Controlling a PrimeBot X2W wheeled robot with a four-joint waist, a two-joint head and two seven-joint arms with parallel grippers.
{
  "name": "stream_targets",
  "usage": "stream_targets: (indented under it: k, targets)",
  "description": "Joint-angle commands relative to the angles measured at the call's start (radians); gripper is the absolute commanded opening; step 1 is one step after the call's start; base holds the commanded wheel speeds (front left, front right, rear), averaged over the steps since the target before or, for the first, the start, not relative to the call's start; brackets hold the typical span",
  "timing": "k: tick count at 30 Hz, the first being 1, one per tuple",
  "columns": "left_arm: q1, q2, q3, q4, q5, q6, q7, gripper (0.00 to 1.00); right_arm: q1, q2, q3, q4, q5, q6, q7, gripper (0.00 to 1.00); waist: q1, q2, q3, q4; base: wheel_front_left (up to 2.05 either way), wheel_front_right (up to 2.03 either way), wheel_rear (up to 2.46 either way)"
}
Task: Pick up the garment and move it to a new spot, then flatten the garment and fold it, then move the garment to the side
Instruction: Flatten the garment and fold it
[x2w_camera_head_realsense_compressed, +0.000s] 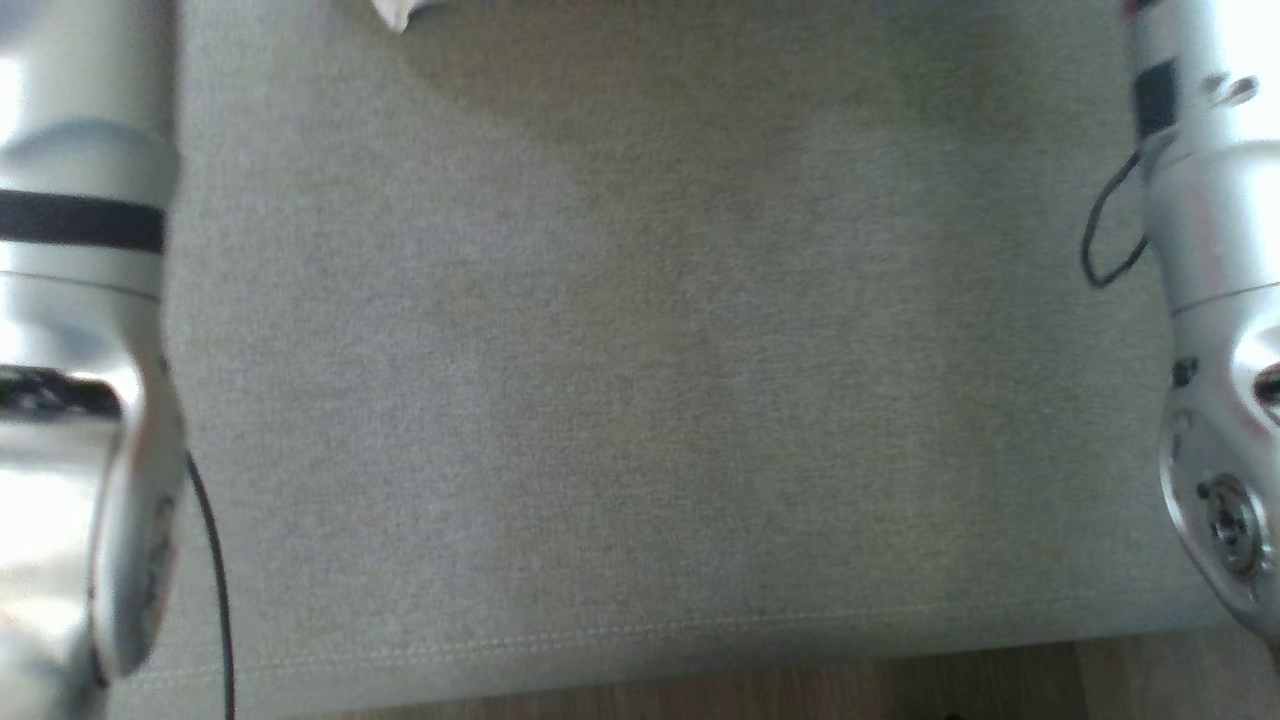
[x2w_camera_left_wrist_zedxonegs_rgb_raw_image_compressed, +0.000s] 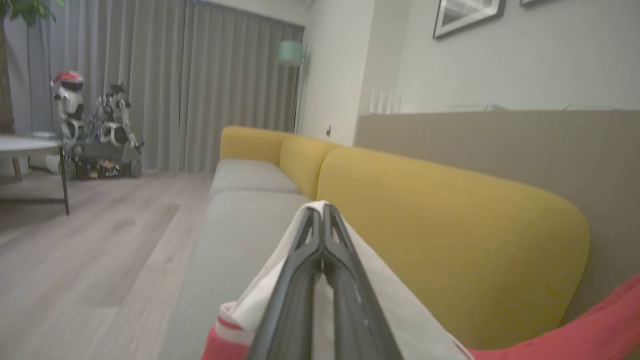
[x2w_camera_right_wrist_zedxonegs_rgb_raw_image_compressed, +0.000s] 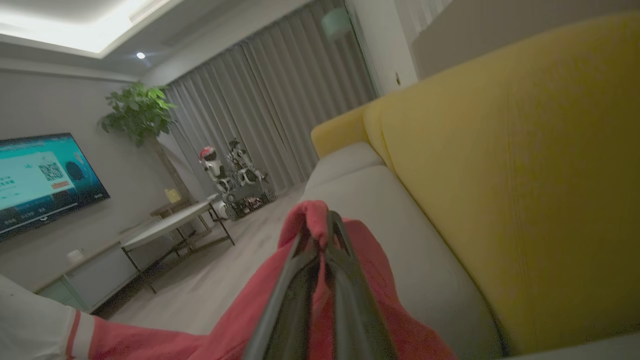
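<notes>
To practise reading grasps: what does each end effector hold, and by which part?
Both are shut on the red and white fabric garment: the left end effector pinches its white part, the right end effector a fold of its red part.

**Desk:** How's the light?

**Operator:** My head view is soft and blurred, with white glare on the left forearm (x2w_camera_head_realsense_compressed: 50, 530) and shadow across the top of the sofa seat (x2w_camera_head_realsense_compressed: 640, 420). Both wrist views are dim, edges bowed. The ceiling cove (x2w_camera_right_wrist_zedxonegs_rgb_raw_image_compressed: 75, 35) and TV (x2w_camera_right_wrist_zedxonegs_rgb_raw_image_compressed: 45, 175) glow. My left pincer (x2w_camera_left_wrist_zedxonegs_rgb_raw_image_compressed: 323, 212) is out of focus.
</notes>
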Motion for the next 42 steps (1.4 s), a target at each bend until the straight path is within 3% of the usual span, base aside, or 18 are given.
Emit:
stream_targets:
  k: [1, 6, 11, 19, 31, 36, 42]
  targets:
    - [-0.017, 0.021, 0.011, 0.036, -0.005, -0.008, -0.003, 0.0, -0.033, 0.019, 0.04, 0.044, 0.013, -0.001, -0.015, 0.0, -0.0001, 0.0, 0.037, 0.014, 0.0, 0.0, 0.0]
    - [0.024, -0.007, 0.001, 0.197, -0.036, -0.023, -0.002, 0.0, 0.0, 0.019, 0.132, 0.185, 0.041, -0.001, -0.034, 0.0, -0.0001, 0.0, 0.073, 0.022, 0.0, 0.0, 0.0]
    - [0.105, -0.008, 0.01, 0.28, -0.068, -0.029, -0.003, 0.0, 0.067, 0.019, 0.175, 0.245, 0.078, -0.001, -0.064, 0.0, -0.0001, 0.0, 0.076, 0.015, 0.0, 0.0, 0.0]
    - [0.287, 0.009, 0.038, 0.248, -0.084, -0.031, -0.003, 0.0, 0.216, 0.002, 0.258, 0.27, 0.084, -0.001, -0.098, 0.0, -0.0001, 0.0, 0.026, 0.017, 0.0, 0.0, 0.0]
    - [0.819, 0.022, 0.139, -0.121, -0.055, -0.012, -0.003, 0.0, 0.542, -0.041, 0.34, 0.224, 0.128, -0.001, -0.124, 0.0, -0.0001, 0.0, -0.181, 0.041, 0.0, 0.0, 0.0]
    - [1.039, 0.021, 0.136, -0.308, -0.036, 0.001, -0.003, 0.0, 0.67, -0.071, 0.338, 0.183, 0.144, -0.001, -0.129, 0.0, -0.0001, 0.0, -0.256, 0.062, 0.0, 0.0, 0.0]
    - [1.294, 0.022, 0.123, -0.582, -0.035, 0.065, 0.08, 0.0, 0.822, -0.104, 0.315, 0.119, 0.147, -0.001, -0.13, 0.0, -0.0001, 0.0, -0.329, 0.073, 0.0, 0.0, 0.0]
